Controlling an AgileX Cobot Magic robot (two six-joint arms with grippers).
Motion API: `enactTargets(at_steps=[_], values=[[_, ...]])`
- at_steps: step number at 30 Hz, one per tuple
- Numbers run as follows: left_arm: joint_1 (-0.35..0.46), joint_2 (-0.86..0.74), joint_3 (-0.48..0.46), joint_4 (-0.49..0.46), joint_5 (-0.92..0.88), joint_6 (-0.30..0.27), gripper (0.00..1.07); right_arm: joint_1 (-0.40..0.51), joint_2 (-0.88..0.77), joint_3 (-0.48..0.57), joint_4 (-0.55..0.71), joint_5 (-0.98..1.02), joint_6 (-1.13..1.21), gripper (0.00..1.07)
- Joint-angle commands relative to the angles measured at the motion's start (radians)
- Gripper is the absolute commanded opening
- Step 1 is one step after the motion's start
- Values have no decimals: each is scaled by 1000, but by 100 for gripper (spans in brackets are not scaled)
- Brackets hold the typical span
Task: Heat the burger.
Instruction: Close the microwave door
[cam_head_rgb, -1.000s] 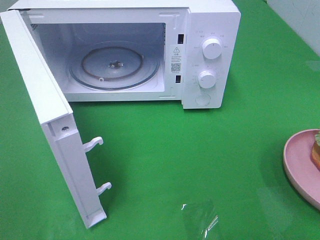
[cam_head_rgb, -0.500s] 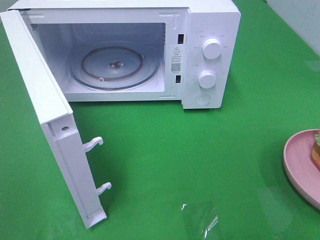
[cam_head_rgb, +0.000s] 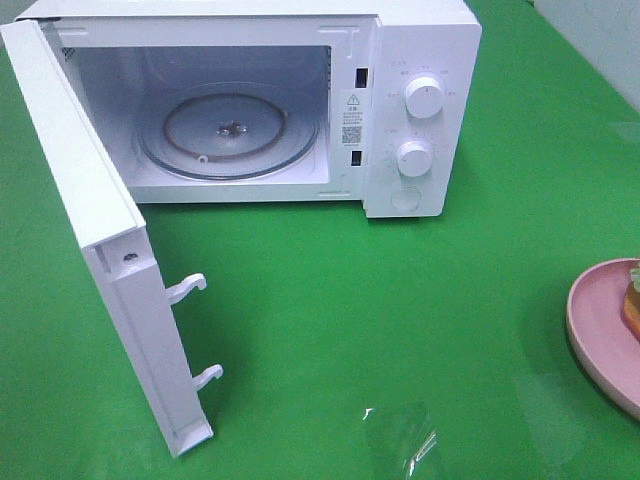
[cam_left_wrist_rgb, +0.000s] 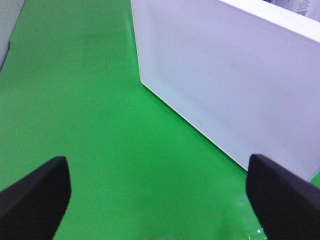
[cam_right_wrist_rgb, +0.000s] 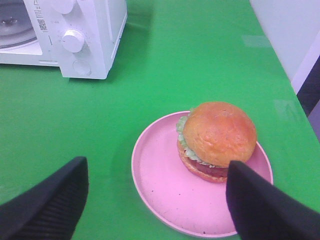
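The burger (cam_right_wrist_rgb: 217, 135), with a glossy golden bun, green lettuce and a dark patty, sits on a shallow pink plate (cam_right_wrist_rgb: 160, 185) in the right wrist view. My right gripper (cam_right_wrist_rgb: 155, 200) hovers over the plate's near side, open, with nothing held. One black fingertip (cam_right_wrist_rgb: 265, 205) overlaps the burger's near edge in the picture. In the high view only a sliver of the burger (cam_head_rgb: 633, 297) shows at the right edge on the plate (cam_head_rgb: 600, 330), and neither gripper appears. My left gripper (cam_left_wrist_rgb: 160, 200) is open and empty over the green table, beside the microwave door (cam_left_wrist_rgb: 240, 80).
The white microwave (cam_head_rgb: 420, 60) stands at the back with its door (cam_head_rgb: 90, 200) swung wide toward the front left. Its glass turntable (cam_head_rgb: 228, 132) is bare. Two knobs sit on its right panel. A clear piece of film (cam_head_rgb: 400, 440) lies near the front edge.
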Motion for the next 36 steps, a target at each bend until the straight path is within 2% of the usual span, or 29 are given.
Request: enactTargets(at_steps=[1,2,3,5,6,7,8,10,11,12,17,19,22,23,24,25,26,28,33,34,35,36], values=[[1,41,-7,-11,-77,-7,79,-5,-27,5,2,-10,2,73],[1,88,-7,-10,-134,-7,72,-5,-27,5,2,-10,2,73],[1,88,-7,-10,-134,-7,72,-5,-27,5,2,-10,2,73],[1,159,-7,-10,-221,-7,58,-5,-27,5,2,-10,2,73],[1,159,-7,-10,-221,-7,58,-5,-27,5,2,-10,2,73],[1,212,-7,-10,-270,-7,43,-5,-27,5,2,-10,2,73],[1,212,-7,-10,-270,-7,43,-5,-27,5,2,-10,2,73],[1,321,-7,-10,-331,-5,5,-5,-27,5,2,-10,2,73],[1,321,-7,-10,-331,-5,5,-5,-27,5,2,-10,2,73],[1,351,-7,-9,-353,3,0,-5,-27,5,2,-10,2,73],[1,454,12,-7,-507,49,0,-5,-27,5,2,-10,2,73],[1,556,81,-9,-755,59,0,-5,-27,5,2,-10,2,73],[1,576,107,-10,-853,59,0,-5,-27,5,2,-10,2,73],[1,624,160,-11,-1003,56,0,-5,-27,5,2,-10,2,73],[1,624,160,-11,-1003,56,0,-5,-27,5,2,-10,2,73],[1,672,202,-11,-1141,48,0,-5,-27,5,2,-10,2,73],[1,672,202,-11,-1141,48,0,-5,-27,5,2,-10,2,73],[1,783,257,-8,-1360,-13,0,-5,-27,5,2,-10,2,73],[1,870,280,36,-1489,-59,0,-5,-27,5,2,-10,2,73],[1,929,287,92,-1561,-68,0,-5,-27,5,2,-10,2,73],[1,929,287,92,-1561,-68,0,-5,-27,5,2,-10,2,73],[1,990,287,143,-1625,-93,0,-5,-27,5,2,-10,2,73]])
